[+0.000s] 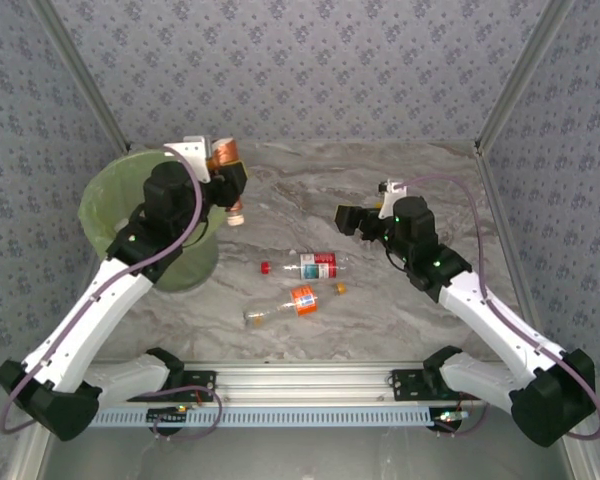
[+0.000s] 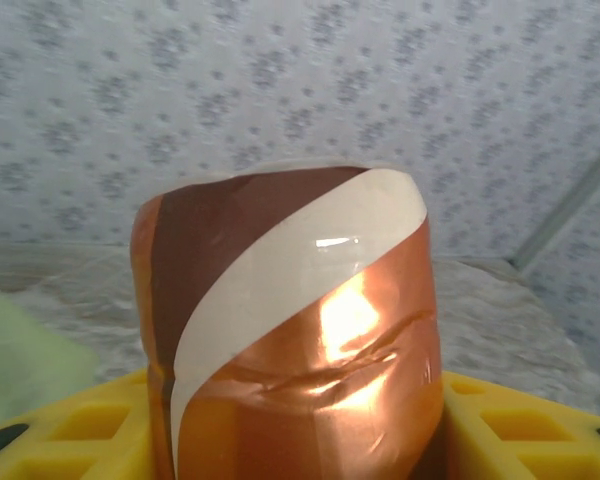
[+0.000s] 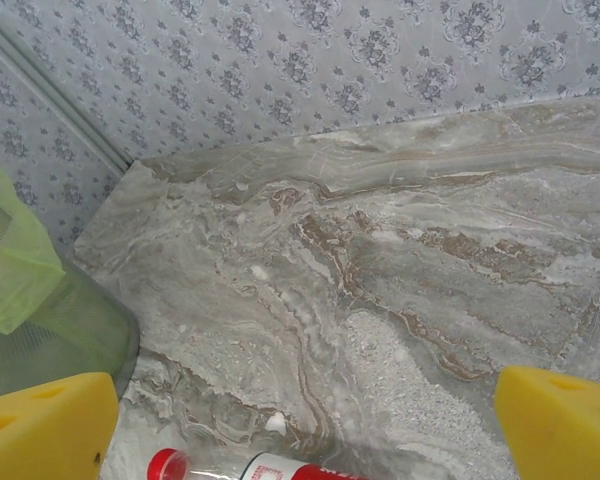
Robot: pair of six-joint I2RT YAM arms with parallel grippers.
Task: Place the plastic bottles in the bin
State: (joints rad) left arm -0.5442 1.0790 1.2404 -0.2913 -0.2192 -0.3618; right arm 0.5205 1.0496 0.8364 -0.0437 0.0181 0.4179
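Jaws of your left gripper [image 1: 219, 168] clamp a brown bottle [image 1: 223, 153] just beside the bin [image 1: 105, 200] in the top view, while a red-labelled bottle [image 1: 315, 266] and an orange-labelled bottle [image 1: 298, 300] lie on the table [image 1: 430, 180]. On your left wrist, yellow fingers [image 2: 80, 425] flank the brown bottle. On your right wrist, the right gripper [image 3: 305, 415] gapes wide with nothing in it, near the red-labelled bottle.

**Bin at left, bottles mid-table**

The bin [image 1: 95, 195] stands on the table's [image 1: 310, 190] left side. By its far right rim, the left gripper [image 1: 220, 168] clamps the held bottle [image 1: 223, 153]. Right of the bin, mid-table, the farther bottle [image 1: 312, 266] lies just behind the nearer bottle [image 1: 280, 307].
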